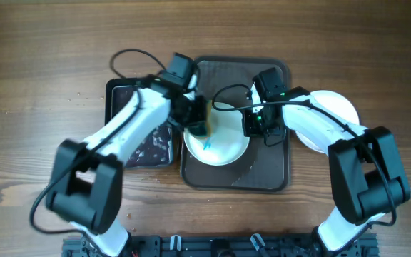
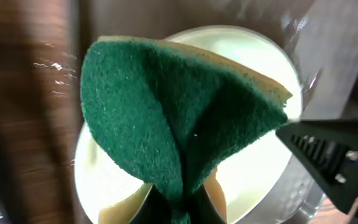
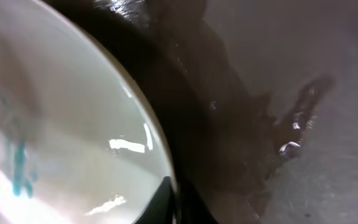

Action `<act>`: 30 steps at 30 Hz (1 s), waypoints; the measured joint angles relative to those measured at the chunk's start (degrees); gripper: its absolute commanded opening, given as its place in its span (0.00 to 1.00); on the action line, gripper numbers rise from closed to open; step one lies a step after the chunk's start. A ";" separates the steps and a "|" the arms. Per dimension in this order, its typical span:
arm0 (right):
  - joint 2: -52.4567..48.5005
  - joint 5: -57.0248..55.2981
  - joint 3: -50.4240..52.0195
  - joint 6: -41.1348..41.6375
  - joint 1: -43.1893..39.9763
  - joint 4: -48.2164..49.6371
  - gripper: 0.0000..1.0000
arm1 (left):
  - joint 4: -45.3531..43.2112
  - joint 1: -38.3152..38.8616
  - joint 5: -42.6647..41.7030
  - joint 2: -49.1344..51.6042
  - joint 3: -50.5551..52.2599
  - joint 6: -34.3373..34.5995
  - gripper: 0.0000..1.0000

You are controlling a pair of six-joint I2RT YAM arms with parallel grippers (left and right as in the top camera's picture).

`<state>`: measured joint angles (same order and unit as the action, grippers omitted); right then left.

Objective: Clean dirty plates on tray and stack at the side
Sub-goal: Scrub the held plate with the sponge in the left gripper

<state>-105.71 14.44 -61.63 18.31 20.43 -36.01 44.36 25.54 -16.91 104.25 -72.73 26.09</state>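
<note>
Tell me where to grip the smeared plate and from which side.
Pinch its right rim, coming from the right. The plate lies flat in the tray, so only the thin edge gives a hold; the sponge in the left gripper covers the left side, and the smear stays clear. The right gripper is shut on that rim.

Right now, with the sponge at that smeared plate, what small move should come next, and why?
Likely: the left jaws press the sponge down and wipe over the blue smear on the plate, since the right jaws already pinch its rim on the tray.
</note>
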 measured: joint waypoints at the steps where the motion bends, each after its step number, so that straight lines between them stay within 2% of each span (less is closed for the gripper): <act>1: -0.04 -0.31 0.00 0.22 0.00 0.00 0.04 | -0.35 0.79 -0.17 0.87 0.00 0.24 0.04; 14: -0.04 -1.64 -0.13 4.46 0.02 -0.83 0.04 | -7.30 8.35 -1.49 8.94 -0.04 4.70 0.04; 18: -0.04 -1.66 -0.13 4.59 0.02 -0.85 0.04 | -6.05 8.52 -1.90 10.40 -1.22 5.86 0.04; 30: -0.04 -1.31 -0.13 4.63 0.55 -0.72 0.04 | 5.27 6.95 18.25 9.53 -2.99 11.89 0.04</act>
<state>-105.75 13.13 -61.76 22.94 20.97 -36.73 49.63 32.49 1.34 113.78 -75.72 37.98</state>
